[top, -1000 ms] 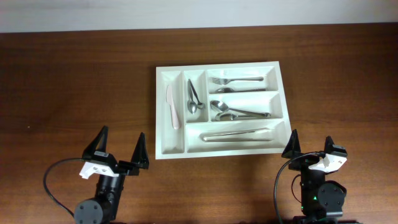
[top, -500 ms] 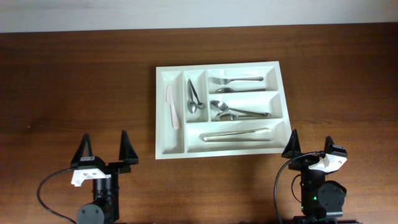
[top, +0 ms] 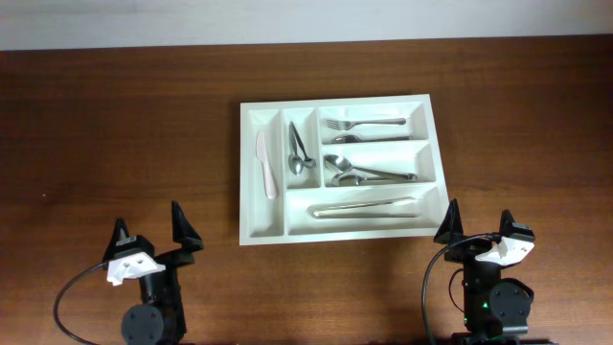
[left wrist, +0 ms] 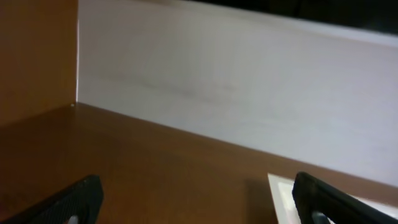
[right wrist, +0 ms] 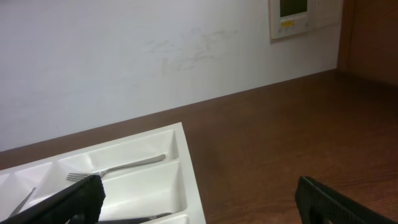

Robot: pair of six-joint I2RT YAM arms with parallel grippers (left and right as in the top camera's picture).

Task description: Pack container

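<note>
A dark brown wooden table with a fine grain meets a plain white wall, which carries a small pale panel, perhaps a thermostat. The glossy white plastic tray, rectangular with rounded dividers, lies at the table's middle, toward the far edge. It holds shiny metal forks, spoons and a white knife. The left gripper and right gripper sit at the near edge, black pointed fingers spread wide, holding nothing.
</note>
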